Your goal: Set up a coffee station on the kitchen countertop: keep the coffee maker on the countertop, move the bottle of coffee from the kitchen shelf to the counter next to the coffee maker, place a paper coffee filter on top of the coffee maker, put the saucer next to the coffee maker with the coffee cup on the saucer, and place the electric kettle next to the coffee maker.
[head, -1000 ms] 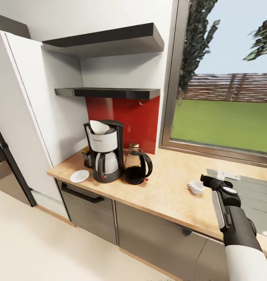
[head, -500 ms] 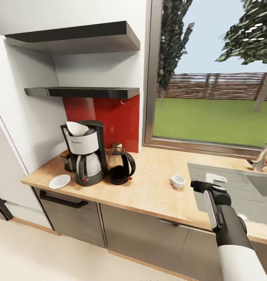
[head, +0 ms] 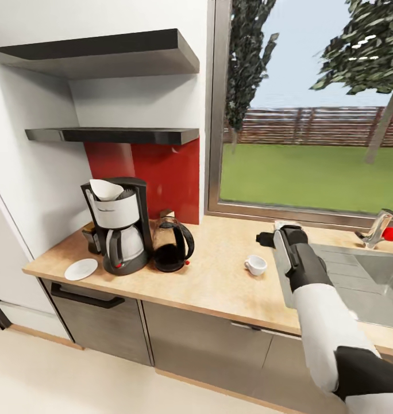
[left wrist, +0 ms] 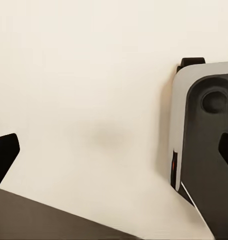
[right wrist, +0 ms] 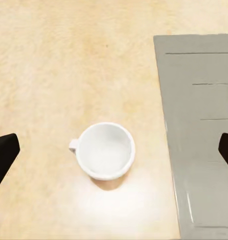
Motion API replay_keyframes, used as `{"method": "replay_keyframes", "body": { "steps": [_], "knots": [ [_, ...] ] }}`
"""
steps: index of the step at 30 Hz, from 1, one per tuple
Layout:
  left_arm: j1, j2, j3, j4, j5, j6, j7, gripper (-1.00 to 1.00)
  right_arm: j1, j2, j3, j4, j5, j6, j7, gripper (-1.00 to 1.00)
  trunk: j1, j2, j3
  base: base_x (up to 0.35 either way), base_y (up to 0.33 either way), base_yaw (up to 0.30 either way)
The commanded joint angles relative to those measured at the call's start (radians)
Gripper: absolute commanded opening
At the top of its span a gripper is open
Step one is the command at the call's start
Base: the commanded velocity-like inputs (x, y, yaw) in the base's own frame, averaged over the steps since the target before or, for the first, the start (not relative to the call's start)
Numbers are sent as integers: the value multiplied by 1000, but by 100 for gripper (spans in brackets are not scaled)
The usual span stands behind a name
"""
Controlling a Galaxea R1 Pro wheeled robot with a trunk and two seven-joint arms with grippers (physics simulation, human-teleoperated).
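Observation:
The black-and-silver coffee maker (head: 119, 227) stands at the counter's left end with a white paper filter (head: 104, 188) on top. The dark electric kettle (head: 170, 244) sits against its right side, and the white saucer (head: 81, 268) lies bare on its left. A small dark coffee bottle (head: 92, 237) peeks out behind the maker. The white coffee cup (head: 255, 264) (right wrist: 105, 150) stands alone mid-counter, near the sink's edge. My right gripper (head: 265, 237) (right wrist: 114, 152) hovers open above it, holding nothing. My left gripper (left wrist: 114, 152) is open over the cream floor.
A steel sink (head: 357, 276) with a draining board (right wrist: 199, 125) and a faucet (head: 383, 227) lies right of the cup. Two dark shelves (head: 113, 135) hang above the coffee maker. A window runs behind the counter. The robot's own base (left wrist: 204, 135) appears in the left wrist view.
The camera has swung right, so the whole scene has shifted left. My right arm has risen and reached forward, from low beside the cup to above it.

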Motion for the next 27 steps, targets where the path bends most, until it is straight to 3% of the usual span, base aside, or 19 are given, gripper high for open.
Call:
{"method": "replay_keyframes", "body": {
  "steps": [1,5,12,19,24,27],
  "knots": [
    [1,0,4,1,-6,10,3,100,-55,31,-1,58,-1,1,0,100,1,-2,-2,0,0,0],
    [28,1,7,0,-4,13,3,100,-69,46,-1,81,0,-1,0,100,1,-2,-2,9,0,0],
    [36,0,6,0,-3,15,2,100,-71,35,-4,182,4,-58,-2,100,1,-2,-2,298,0,0],
    [36,-2,6,0,-3,15,2,100,-68,21,-3,190,5,-60,-3,100,1,-2,-2,312,-43,0],
    [36,-4,6,0,-3,14,2,100,-67,19,-3,243,4,-73,-3,100,1,-2,-2,100,-39,-99],
    [36,-5,6,0,-3,13,3,100,-66,18,-3,325,5,-161,-3,100,1,-2,-2,18,-7,-257]
  ]
}}
